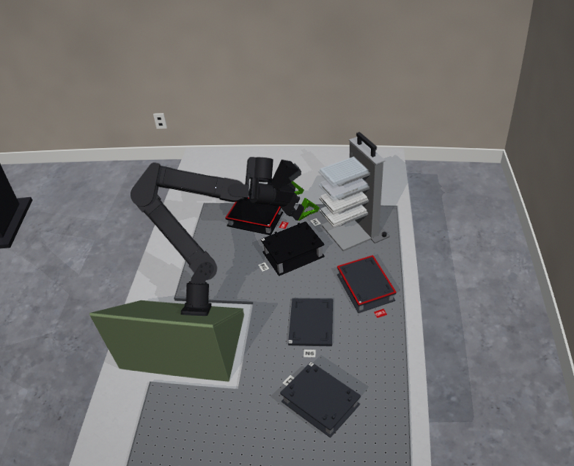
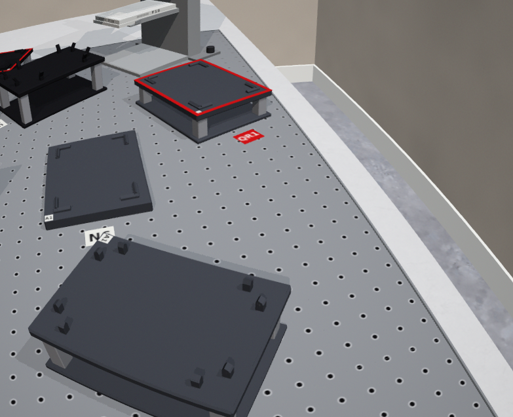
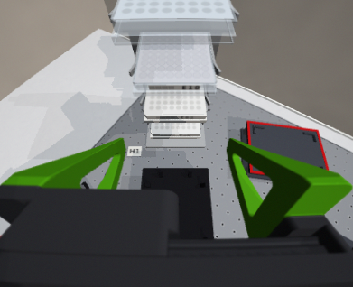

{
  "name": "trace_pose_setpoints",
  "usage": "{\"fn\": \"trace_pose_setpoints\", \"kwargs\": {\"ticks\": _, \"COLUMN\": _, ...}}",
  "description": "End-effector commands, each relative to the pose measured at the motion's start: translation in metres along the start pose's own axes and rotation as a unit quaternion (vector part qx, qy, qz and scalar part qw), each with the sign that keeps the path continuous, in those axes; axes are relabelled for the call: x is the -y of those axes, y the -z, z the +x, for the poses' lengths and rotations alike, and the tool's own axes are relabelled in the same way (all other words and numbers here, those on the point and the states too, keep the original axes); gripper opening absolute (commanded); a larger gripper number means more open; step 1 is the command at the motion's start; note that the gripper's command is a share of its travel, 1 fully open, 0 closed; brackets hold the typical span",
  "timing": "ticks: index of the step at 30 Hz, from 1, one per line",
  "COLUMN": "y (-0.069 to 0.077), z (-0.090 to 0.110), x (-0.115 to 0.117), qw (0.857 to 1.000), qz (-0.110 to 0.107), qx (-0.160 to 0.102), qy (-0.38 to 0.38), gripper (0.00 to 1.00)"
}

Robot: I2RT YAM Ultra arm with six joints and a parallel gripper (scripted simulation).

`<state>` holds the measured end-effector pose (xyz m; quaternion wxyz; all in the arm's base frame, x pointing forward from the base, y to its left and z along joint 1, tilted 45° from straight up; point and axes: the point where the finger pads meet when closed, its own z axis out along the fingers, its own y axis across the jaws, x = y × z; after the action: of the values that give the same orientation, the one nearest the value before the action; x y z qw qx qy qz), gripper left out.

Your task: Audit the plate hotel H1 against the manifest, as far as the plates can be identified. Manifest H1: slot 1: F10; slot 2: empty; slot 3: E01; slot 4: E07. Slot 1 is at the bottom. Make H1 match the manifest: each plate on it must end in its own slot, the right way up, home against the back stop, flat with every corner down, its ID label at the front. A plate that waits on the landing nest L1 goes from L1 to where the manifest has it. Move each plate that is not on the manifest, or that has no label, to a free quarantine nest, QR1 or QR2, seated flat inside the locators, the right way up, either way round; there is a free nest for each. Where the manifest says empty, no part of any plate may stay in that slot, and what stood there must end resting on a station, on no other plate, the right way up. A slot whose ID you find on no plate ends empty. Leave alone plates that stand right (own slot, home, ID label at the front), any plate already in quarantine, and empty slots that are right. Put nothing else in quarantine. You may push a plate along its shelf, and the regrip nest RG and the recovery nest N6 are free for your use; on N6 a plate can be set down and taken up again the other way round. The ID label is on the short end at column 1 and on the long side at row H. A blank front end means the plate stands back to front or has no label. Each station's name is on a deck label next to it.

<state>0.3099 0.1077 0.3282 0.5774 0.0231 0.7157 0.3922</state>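
Observation:
The plate hotel H1 (image 1: 380, 195) (image 2: 188, 27) stands at the back right with a white plate in each of its slots: the top plate (image 1: 344, 170) (image 3: 174, 11), the second plate (image 1: 346, 187) (image 3: 174, 63), the third plate (image 1: 344, 201) (image 3: 175, 105) and the bottom plate (image 1: 344, 215) (image 3: 175, 129) (image 2: 135, 12). Their front labels are mostly too small to read. My gripper (image 1: 304, 198) (image 3: 176, 143) is open and empty. It hangs left of the hotel's front, above the deck, and faces the plates.
The red-rimmed nests QR1 (image 1: 366, 279) (image 2: 202, 87) (image 3: 287, 146) and QR2 (image 1: 253, 212) are empty. The black RG nest (image 1: 292, 246) (image 2: 45, 73) (image 3: 176, 189) lies just below my gripper. The flat N6 (image 1: 310, 321) (image 2: 95, 179) and the L1 nest (image 1: 321, 396) (image 2: 157, 314) hold nothing.

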Motion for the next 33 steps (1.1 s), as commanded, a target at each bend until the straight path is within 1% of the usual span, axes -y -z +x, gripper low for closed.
{"fn": "trace_pose_setpoints", "kwargs": {"ticks": 1, "y": -0.001, "z": -0.011, "x": -0.003, "qw": 1.0, "qz": 0.0, "qx": 0.014, "qy": 0.005, "gripper": 1.0}}
{"fn": "trace_pose_setpoints", "kwargs": {"ticks": 31, "y": -0.033, "z": -0.031, "x": -0.004, "qw": 1.0, "qz": 0.0, "qx": 0.014, "qy": 0.005, "gripper": 1.0}}
{"fn": "trace_pose_setpoints", "kwargs": {"ticks": 33, "y": -0.033, "z": -0.031, "x": -0.004, "qw": 1.0, "qz": 0.0, "qx": 0.014, "qy": 0.005, "gripper": 1.0}}
